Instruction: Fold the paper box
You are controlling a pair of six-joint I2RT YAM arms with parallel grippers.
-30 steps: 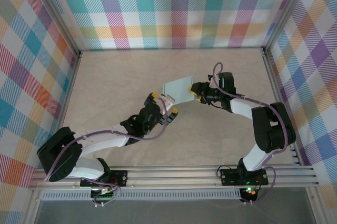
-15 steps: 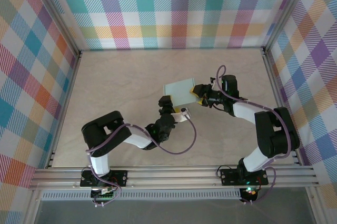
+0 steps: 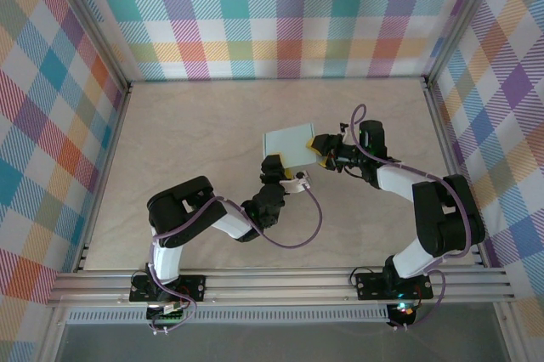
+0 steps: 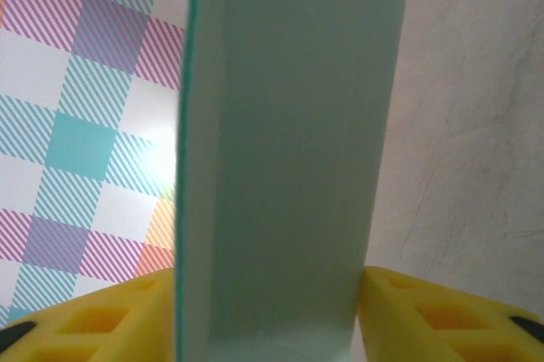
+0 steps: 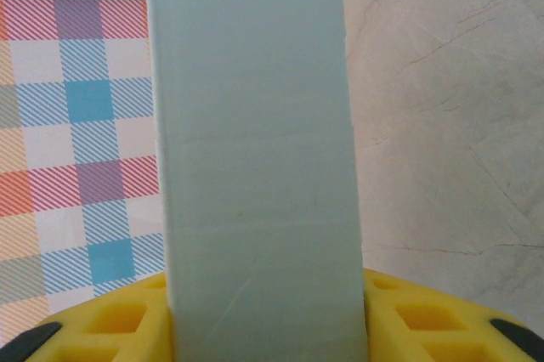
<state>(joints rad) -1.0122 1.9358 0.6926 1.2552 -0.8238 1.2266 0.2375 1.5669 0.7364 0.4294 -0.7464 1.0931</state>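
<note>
Top view, box: the box sits mid-table, slightly right of centre; long axis runs left to right, a little tilted; it seems lifted off the table, though I cannot be sure
Top view, right gripper: the right gripper grasps the box's right end; box lies left of it
Top view, left gripper: the left gripper is at the near long edge; box lies on its far side; both arms are equally close
Left wrist, grip: yellow pads press both sides of the box, so it looks clamped; card runs straight out from the jaws
Right wrist, grip: pads clench the box, which fills the gap between them; no open flap in sight
Surface: pale, marbled, flat; bare around the box
Room: plaid walls on the left, far and right sides; well apart from the box, so there is space to fold
</note>
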